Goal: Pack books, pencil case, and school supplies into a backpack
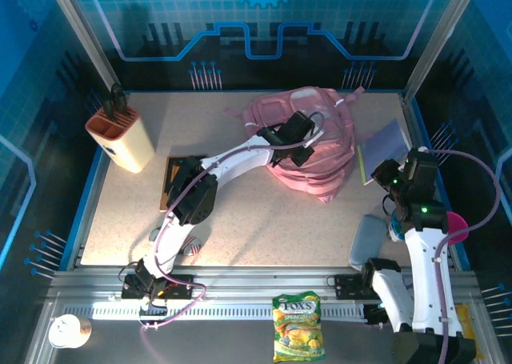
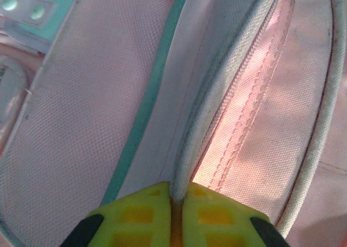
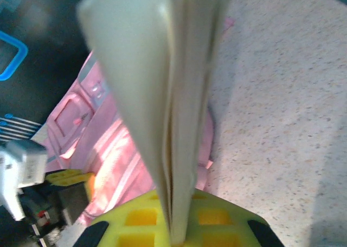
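Fingers of left gripper, yellow-green, are pressed together on the pale zip edge of the large pink fabric backpack, pinching the rim of its opening. From top cam, left gripper sits on the backpack, which lies at far-right part of the speckled beige table. Right gripper pinches a thin flat blue-purple book by its edge, cream pages toward the wrist cam. Top cam has that book tilted, just right of the backpack, w/ right gripper at its near edge. Dark brown-black book lies flat on table, partly under left arm. Small soft pencil case w/ red-white stripes lies by left arm's lower link, mostly hidden.
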